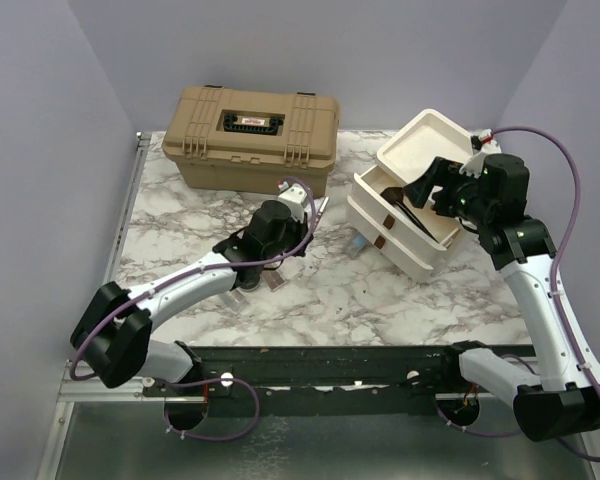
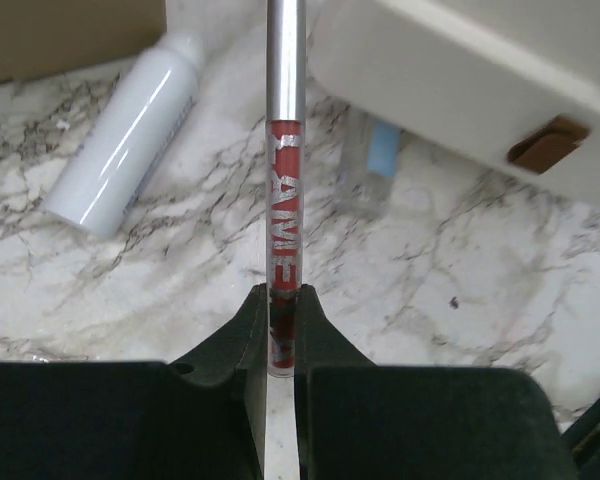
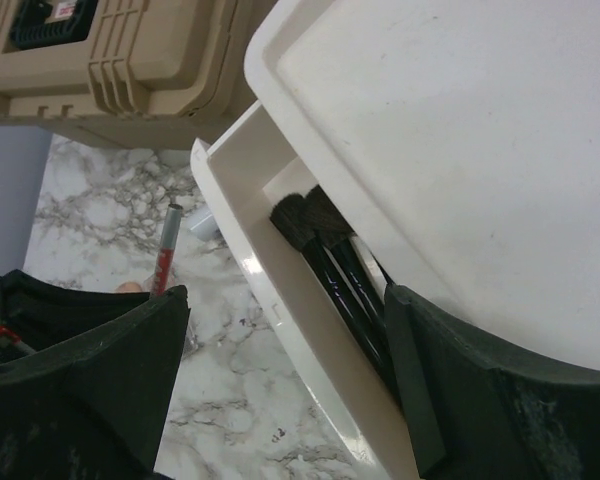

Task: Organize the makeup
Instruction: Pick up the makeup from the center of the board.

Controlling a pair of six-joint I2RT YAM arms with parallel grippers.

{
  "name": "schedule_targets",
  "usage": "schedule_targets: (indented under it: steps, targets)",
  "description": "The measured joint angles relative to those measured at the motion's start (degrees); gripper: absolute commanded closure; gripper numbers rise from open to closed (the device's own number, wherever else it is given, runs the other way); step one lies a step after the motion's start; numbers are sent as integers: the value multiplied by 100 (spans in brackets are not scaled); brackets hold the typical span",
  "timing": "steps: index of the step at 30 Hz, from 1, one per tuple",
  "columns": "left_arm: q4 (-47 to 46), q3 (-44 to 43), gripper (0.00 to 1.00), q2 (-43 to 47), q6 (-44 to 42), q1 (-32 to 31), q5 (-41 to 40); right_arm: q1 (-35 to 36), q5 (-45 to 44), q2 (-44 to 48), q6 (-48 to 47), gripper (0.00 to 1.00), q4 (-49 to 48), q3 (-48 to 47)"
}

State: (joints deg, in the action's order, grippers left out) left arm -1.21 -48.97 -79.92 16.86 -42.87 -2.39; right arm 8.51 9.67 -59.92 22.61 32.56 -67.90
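With the left pincer [image 2: 280, 296] clamped narrow on the slim red-filled clear tube [image 2: 283, 200] over the marble desk [image 1: 180, 215], carry it level toward 3 o'clock and lay it beside the black brushes [image 3: 325, 262] in the open drawer [image 3: 242, 215] of the white plastic box [image 3: 460, 130], first passing it to the wide-spread right pincer [image 3: 288, 295].

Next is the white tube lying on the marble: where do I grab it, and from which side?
Take the white tube at mid-body, from above, jaws across its width: it lies flat on the table, a smooth cylinder with both long sides clear.
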Motion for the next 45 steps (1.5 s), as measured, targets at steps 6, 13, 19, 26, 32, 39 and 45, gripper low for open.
schedule_targets:
  steps: [6,13,19,26,32,39,45]
  targets:
    - [-531,76,100,614,345,0,129,0,793,170,170,23,-369,42]
    - [-1067,109,100,695,791,0,586,0,2186,190,610,37,-1115,376]
    - [-1792,98,100,695,1272,-116,868,0,2861,-87,796,41,-1233,411]
    - [-2533,-87,100,540,1762,-361,1034,0,3200,-105,807,47,-1300,411]
    - [-3329,-140,100,227,2173,-859,1027,4,3394,-109,807,51,-1351,411]
    - [-3711,-140,100,129,2413,-916,973,22,3539,-133,824,58,-1362,411]
    - [-3888,-140,100,72,2507,-929,927,57,3685,-160,826,58,-1368,411]
